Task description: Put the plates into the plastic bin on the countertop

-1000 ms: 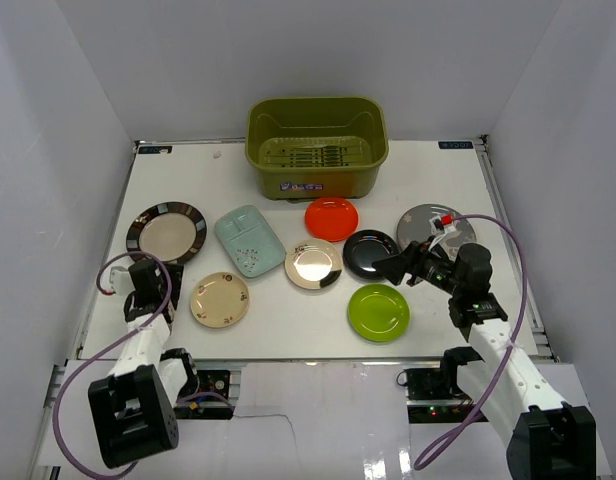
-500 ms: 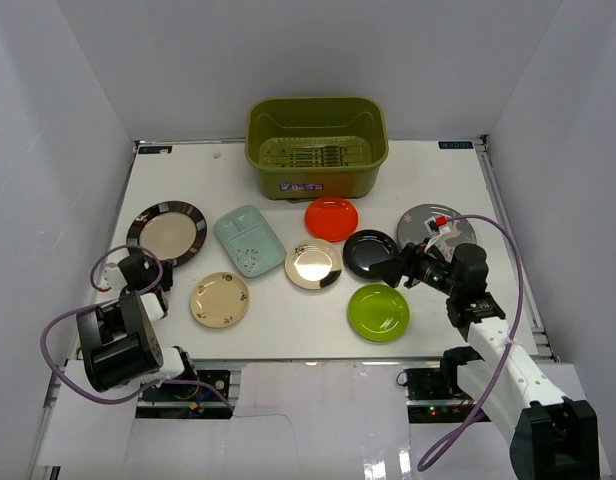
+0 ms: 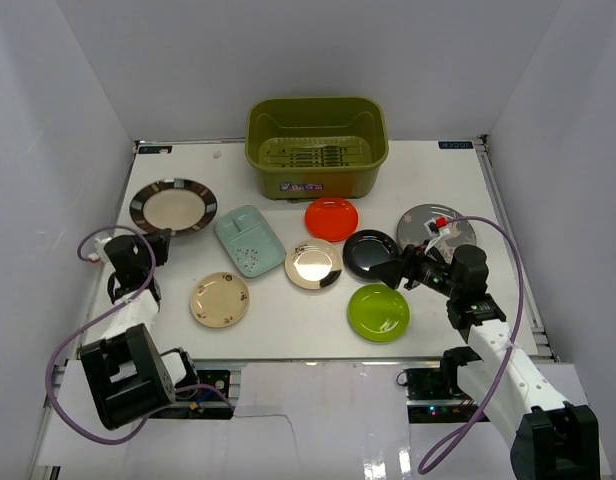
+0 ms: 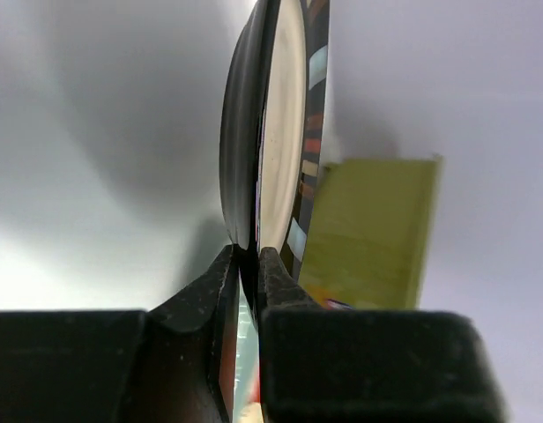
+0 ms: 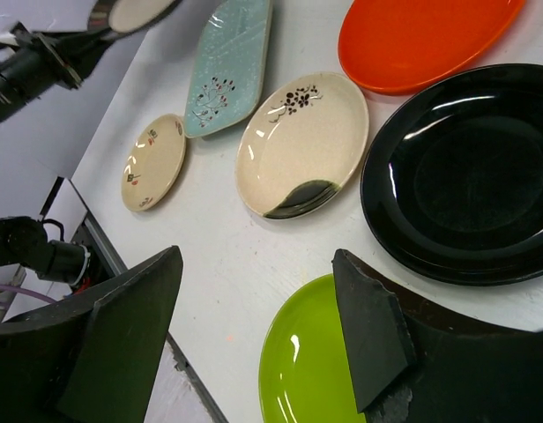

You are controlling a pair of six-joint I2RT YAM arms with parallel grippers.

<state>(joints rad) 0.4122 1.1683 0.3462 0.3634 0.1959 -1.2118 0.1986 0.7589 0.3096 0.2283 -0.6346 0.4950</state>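
Note:
My left gripper point(image 3: 155, 241) point(image 4: 249, 257) is shut on the near rim of the black-rimmed cream plate point(image 3: 173, 205) point(image 4: 273, 132), which shows edge-on in the left wrist view. The olive plastic bin point(image 3: 318, 146) point(image 4: 370, 231) stands at the back of the white countertop point(image 3: 288, 320). My right gripper point(image 3: 392, 272) point(image 5: 258, 264) hangs open with nothing in it, over the far edge of the lime green plate point(image 3: 378, 311) point(image 5: 308, 363) and the near edge of the glossy black plate point(image 3: 369, 252) point(image 5: 465, 176).
On the countertop lie a red plate point(image 3: 331, 218) point(image 5: 421, 35), a cream-brown plate point(image 3: 314, 264) point(image 5: 302, 141), a pale teal plate point(image 3: 249, 240) point(image 5: 227, 66), a beige floral plate point(image 3: 219, 299) point(image 5: 152, 159) and a grey patterned plate point(image 3: 426, 222). White walls close in three sides.
My left gripper has shut on the black-rimmed plate's rim and carried it up and back a little. The right gripper has edged slightly toward the lime green plate, still open.

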